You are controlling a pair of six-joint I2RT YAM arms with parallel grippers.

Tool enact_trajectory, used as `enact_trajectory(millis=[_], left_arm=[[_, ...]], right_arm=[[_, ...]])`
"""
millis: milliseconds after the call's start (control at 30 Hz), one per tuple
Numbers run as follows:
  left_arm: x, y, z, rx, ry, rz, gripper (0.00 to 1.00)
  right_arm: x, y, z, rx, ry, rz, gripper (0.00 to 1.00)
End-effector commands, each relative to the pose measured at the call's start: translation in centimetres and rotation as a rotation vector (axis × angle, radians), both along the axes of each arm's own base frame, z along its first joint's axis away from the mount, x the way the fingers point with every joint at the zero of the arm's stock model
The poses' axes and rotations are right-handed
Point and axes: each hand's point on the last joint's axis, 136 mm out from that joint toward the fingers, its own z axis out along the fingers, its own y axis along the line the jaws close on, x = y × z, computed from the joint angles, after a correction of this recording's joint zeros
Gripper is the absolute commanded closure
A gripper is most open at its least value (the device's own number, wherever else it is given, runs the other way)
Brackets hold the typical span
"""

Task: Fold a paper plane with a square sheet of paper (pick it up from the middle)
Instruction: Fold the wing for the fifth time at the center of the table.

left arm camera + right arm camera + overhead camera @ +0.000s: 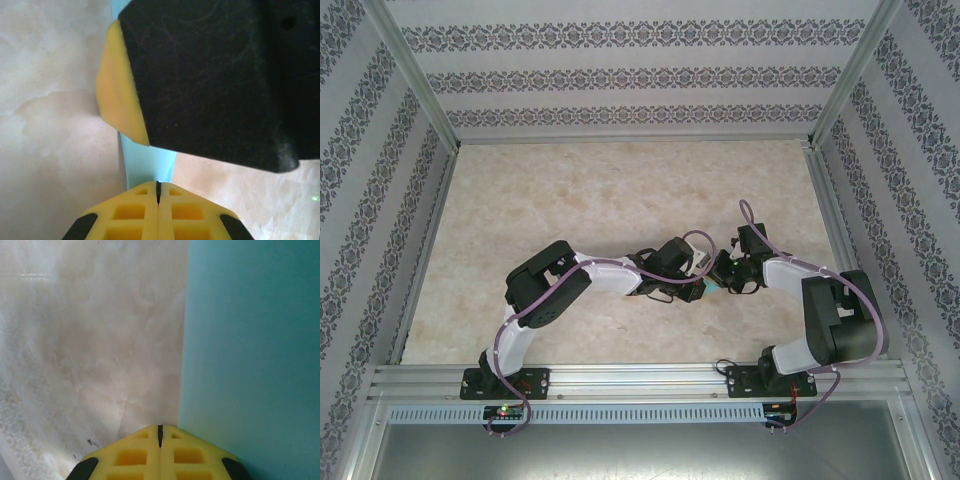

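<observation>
1. Lower middle of the overhead view: left gripper (701, 291) and right gripper (719, 280) nose to nose over the table (600, 200).
2. Between them, a sliver of light-cyan paper (710, 287).
3. Left wrist view: yellow fingers (130, 215) pressed together at bottom centre, paper running up from the tip and behind the right gripper at upper right.
4. Right wrist view: fingers pressed together too, paper across the right half, its edge meeting the tip.
5. Pinched or merely touched? Pinched on the left, most likely; cannot tell on the right.

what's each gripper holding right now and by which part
The left gripper looks shut on the paper at its narrow end. The right gripper is shut at the paper's side edge; a grip there cannot be confirmed.
</observation>
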Motion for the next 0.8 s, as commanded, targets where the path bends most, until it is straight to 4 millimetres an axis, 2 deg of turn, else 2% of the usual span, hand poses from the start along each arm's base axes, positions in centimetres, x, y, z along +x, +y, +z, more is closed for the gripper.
enact_trajectory(millis=[0,233,300,600,767], left_arm=[[-2.4,4.6,-5.8,0.216,0.108,0.029,0.96],[-2.9,3.6,-2.9,0.147,0.120,-0.006,0.95],[-3.2,3.9,-2.7,0.160,0.114,-0.020,0.95],[-5.2,6.2,-4.4,0.202,0.155,-0.043,0.96],[-5.5,5.8,-1.9,0.146,0.151,-0.048,0.95]], right_arm=[[-1.7,-1.0,-2.2,-0.068,0.065,-0.001,1.00],[-1.9,-1.0,-2.4,-0.095,0.076,-0.007,1.00],[-2.1,-0.9,-2.6,-0.094,0.080,-0.012,1.00],[-3.3,-0.2,-3.9,-0.069,0.083,-0.033,1.00],[-3.9,-0.2,-4.9,-0.087,0.102,-0.038,1.00]])
